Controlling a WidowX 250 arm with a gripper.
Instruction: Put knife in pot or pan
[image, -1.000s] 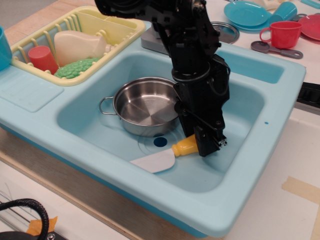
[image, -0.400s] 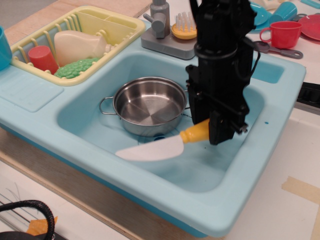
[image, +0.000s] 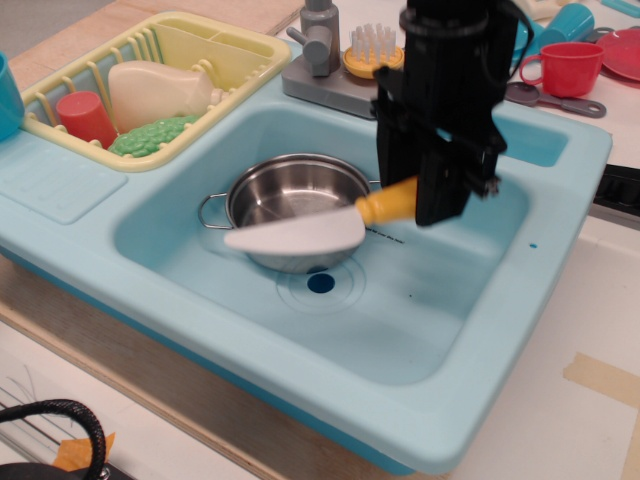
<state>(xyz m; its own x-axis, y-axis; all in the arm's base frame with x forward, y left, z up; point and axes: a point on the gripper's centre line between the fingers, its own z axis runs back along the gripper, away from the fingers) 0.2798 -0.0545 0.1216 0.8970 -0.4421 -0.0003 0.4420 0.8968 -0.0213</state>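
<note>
Black gripper (image: 428, 205) has lifted since the earlier frame; jaws clamped on yellow-orange handle of white-bladed toy plastic knife (image: 315, 229), blade now held over near rim of shiny round steel pot (image: 290, 205) in the light-blue sink (image: 440, 320).

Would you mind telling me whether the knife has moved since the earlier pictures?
Yes. The knife, held by the gripper, has risen off the sink floor, its blade now crossing the pot's near rim.
</note>
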